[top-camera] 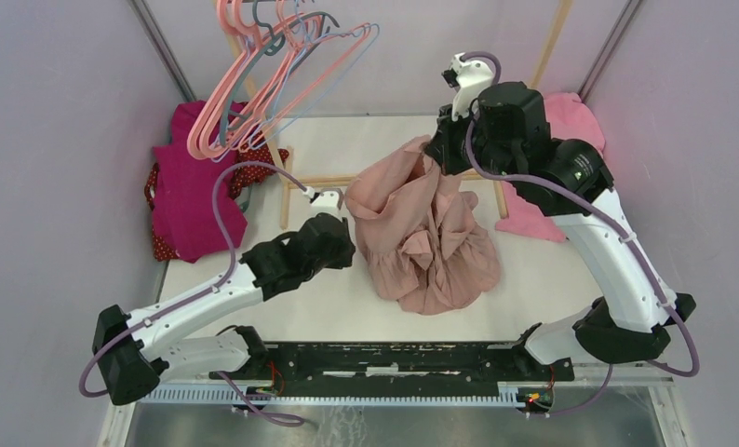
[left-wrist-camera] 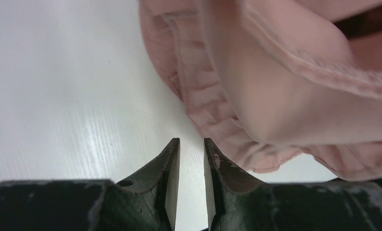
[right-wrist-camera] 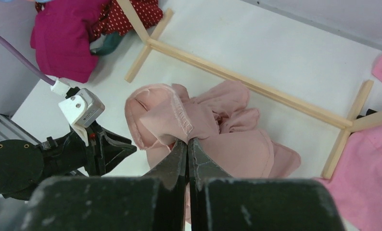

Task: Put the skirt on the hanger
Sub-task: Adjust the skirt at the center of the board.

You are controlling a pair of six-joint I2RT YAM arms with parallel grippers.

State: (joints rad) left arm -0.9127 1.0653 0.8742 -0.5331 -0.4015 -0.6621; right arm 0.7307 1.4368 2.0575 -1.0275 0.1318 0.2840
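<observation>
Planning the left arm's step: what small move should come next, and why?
Probably nudge the left claw onto the nearest edge of the skirt: its jaws stand slightly apart, empty, just beside the cloth, while only the right claw pinches it.

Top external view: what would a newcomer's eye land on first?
The crumpled dusty-pink skirt mid-table, its upper edge pinched up by the right pincer. The left pincer sits slightly open beside it, gripping nothing. A bunch of pink hangers hangs at the far left.

Skirt (top-camera: 428,237) on table (top-camera: 329,307) centre, hangers (top-camera: 282,65) back-left above garment pile (top-camera: 194,186), another garment (top-camera: 531,223) back-right
</observation>
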